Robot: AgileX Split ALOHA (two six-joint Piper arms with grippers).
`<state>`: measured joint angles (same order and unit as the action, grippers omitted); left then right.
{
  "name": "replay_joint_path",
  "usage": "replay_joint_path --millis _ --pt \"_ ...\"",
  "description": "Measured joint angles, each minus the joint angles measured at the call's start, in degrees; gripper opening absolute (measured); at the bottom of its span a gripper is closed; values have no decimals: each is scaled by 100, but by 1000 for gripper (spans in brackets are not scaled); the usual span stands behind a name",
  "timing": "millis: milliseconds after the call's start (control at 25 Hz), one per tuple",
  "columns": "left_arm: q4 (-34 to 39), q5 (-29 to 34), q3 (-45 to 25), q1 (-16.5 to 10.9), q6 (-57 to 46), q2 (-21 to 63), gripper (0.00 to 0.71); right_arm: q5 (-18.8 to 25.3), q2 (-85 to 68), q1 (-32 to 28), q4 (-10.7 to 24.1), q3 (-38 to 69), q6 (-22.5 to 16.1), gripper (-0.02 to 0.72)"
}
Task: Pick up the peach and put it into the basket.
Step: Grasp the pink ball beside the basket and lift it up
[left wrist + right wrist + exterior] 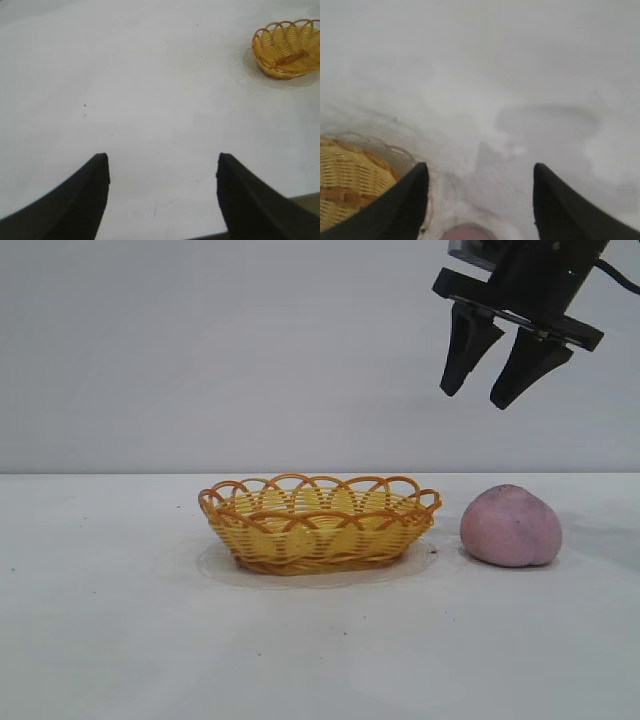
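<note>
The pink-mauve peach (511,526) sits on the white table just right of the yellow wicker basket (318,523). My right gripper (476,399) hangs open and empty high above the peach, a little to its left. In the right wrist view the open gripper (481,171) frames bare table, with the top of the peach (470,233) between the fingers and the basket (347,182) beside one finger. My left gripper (162,162) is open and empty over bare table, far from the basket (287,47). The left arm is out of the exterior view.
The white table (120,620) spreads wide to the left of the basket and in front of it. A faint ring mark lies on the table around the basket's base. The table's edge (300,197) shows by the left gripper.
</note>
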<state>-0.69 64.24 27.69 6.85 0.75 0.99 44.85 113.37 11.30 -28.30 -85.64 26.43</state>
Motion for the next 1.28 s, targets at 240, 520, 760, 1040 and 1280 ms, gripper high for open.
replay_joint_path --millis 240,520,760,1040,1280 --pt "0 0 0 -145 25 4 410 0 0 0 0 0 0 446" --pt "-9 0 0 -830 34 13 410 47 0 0 38 0 0 446" --pt "-9 0 0 -846 34 13 410 319 0 0 137 0 0 446" --pt "-9 0 0 -846 47 13 410 957 0 0 571 0 0 446" --pt "-9 0 0 -846 60 13 410 1492 0 5 637 0 0 446"
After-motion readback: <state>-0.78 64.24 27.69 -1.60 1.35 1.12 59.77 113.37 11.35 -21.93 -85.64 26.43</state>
